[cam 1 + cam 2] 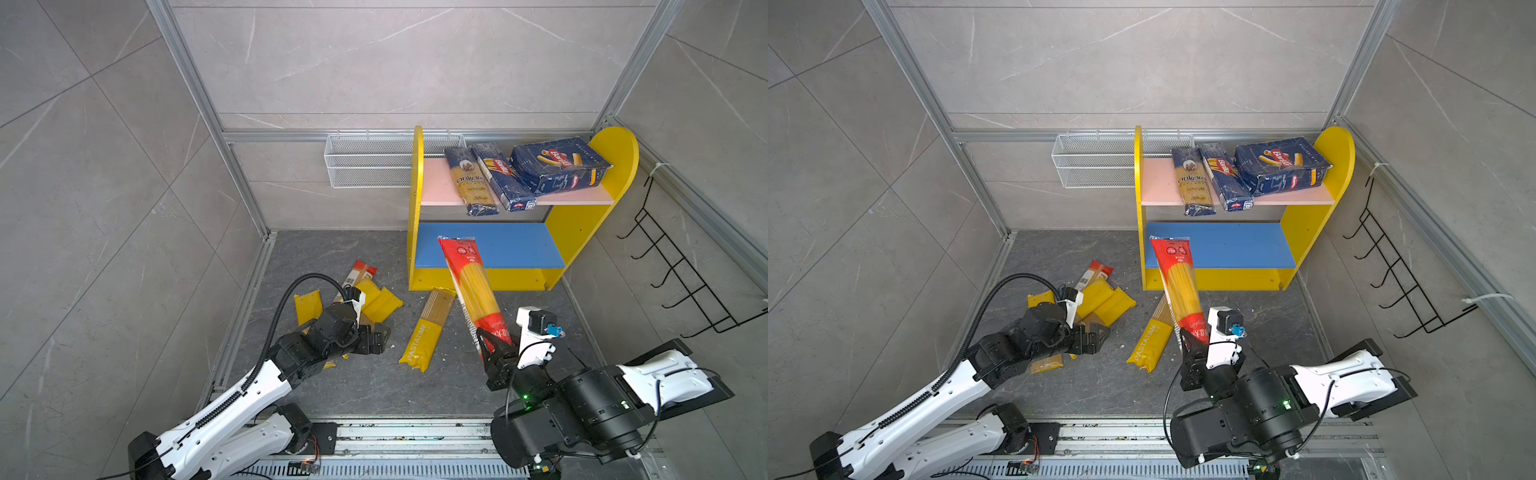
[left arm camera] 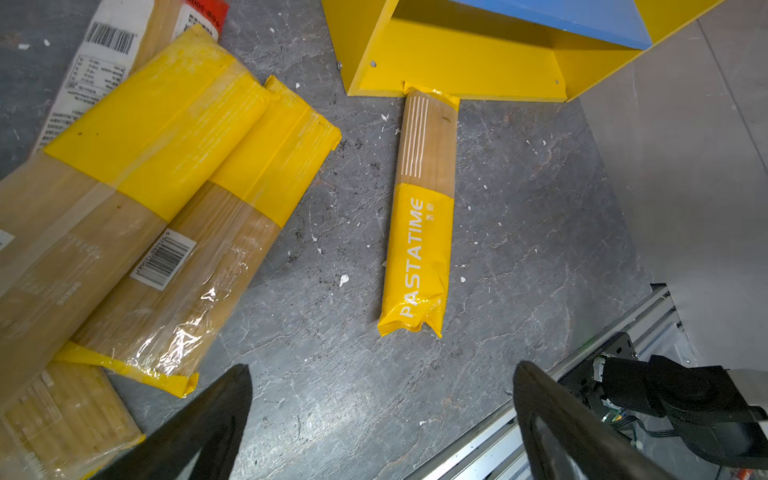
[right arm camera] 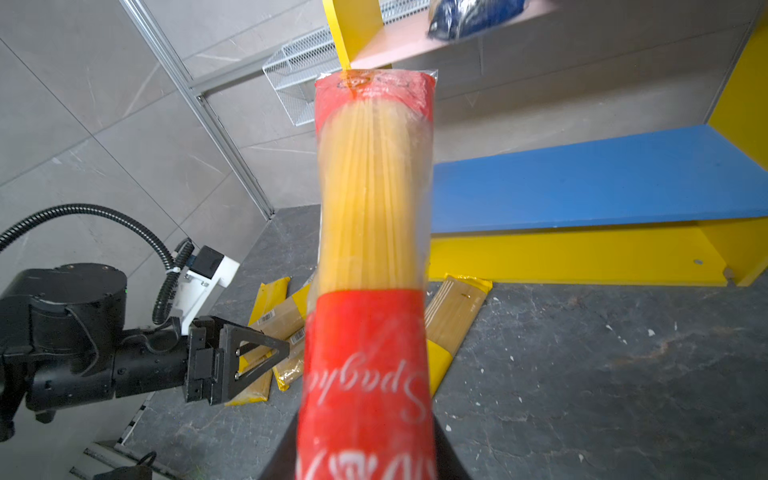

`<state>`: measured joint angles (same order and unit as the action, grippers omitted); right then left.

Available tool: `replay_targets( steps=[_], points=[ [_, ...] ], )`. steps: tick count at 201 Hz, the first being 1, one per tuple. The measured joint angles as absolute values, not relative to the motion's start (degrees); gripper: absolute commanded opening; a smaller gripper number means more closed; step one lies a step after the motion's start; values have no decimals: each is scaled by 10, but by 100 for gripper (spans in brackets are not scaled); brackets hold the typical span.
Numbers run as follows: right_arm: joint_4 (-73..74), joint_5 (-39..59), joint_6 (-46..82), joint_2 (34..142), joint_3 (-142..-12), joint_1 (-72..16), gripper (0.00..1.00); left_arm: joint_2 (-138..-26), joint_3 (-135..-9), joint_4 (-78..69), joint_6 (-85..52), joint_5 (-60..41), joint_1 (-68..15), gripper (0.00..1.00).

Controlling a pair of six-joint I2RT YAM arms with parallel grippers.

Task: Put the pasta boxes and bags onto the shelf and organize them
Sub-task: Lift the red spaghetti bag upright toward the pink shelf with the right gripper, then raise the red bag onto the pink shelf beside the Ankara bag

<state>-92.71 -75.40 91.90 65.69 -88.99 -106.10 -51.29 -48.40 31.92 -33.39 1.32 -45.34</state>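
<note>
We saw the right end effector [image 1: 494,343] clenching the red-ended pack [image 1: 471,282], tip toward the shelf [image 1: 577,224]; left end effector [image 2: 382,374] gaped empty.

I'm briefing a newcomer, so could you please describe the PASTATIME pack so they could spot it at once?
Find the shelf with yellow side panels. On the grey floor before it, the PASTATIME pack lies alone, one end against the shelf's yellow base. Unlike the heaped yellow packs nearby, it bears its name in white letters.
</note>
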Motion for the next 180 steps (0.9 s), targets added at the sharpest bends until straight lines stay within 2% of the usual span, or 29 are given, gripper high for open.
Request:
replay_targets(
  steps=[76, 108, 117, 134, 142, 180],
  points=[
    [-927, -808, 745, 738, -1128, -993, 13, -553, -515, 308, -306, -31, -421, 100],
    [-886, -805, 582, 771, -1188, -936, 12, -563, -517, 300, -299, -47, -407, 100],
    [-823, -789, 496, 766, -1175, -908, 12, -565, -518, 299, -298, -50, -404, 100],
    [-622, -730, 318, 713, -1060, -844, 13, -566, -521, 296, -296, -52, -399, 100],
    [-579, -698, 262, 702, -1033, -816, 12, -566, -522, 296, -295, -52, -397, 100],
    [-504, -584, 128, 786, -1139, -700, 11, -556, -525, 297, -286, -58, -378, 100]
  ],
)
